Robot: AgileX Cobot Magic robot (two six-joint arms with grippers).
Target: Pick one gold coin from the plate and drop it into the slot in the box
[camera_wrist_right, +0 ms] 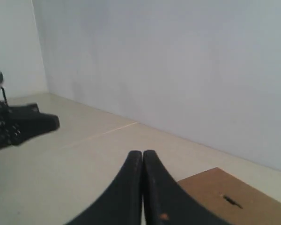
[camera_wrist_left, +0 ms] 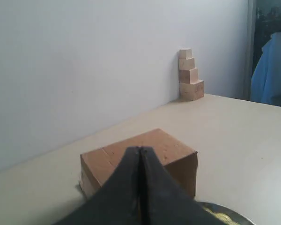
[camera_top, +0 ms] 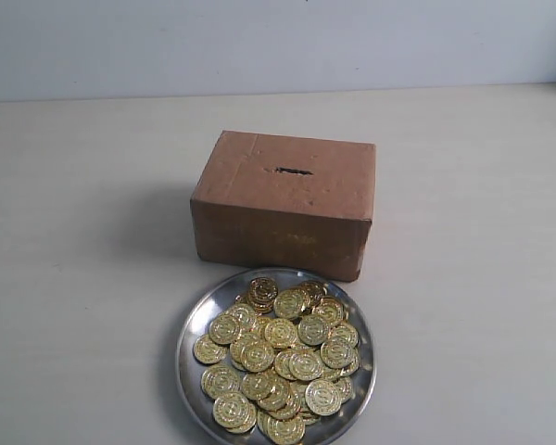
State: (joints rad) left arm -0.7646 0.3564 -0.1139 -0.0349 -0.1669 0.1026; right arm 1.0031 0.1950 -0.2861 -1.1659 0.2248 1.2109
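Note:
A brown cardboard box stands mid-table with a short dark slot in its top face. Just in front of it lies the shiny silver plate, heaped with several gold coins. Neither gripper shows in the exterior view. In the left wrist view my left gripper is shut with nothing in it, held off the table on the near side of the box, with the plate's rim at the picture's edge. My right gripper is shut and empty too, beside the box, whose slot shows.
A stepped stack of pale wooden blocks stands against the white wall at the table's far end. Blue fabric hangs beyond the table edge. The left arm's dark body appears across the table in the right wrist view.

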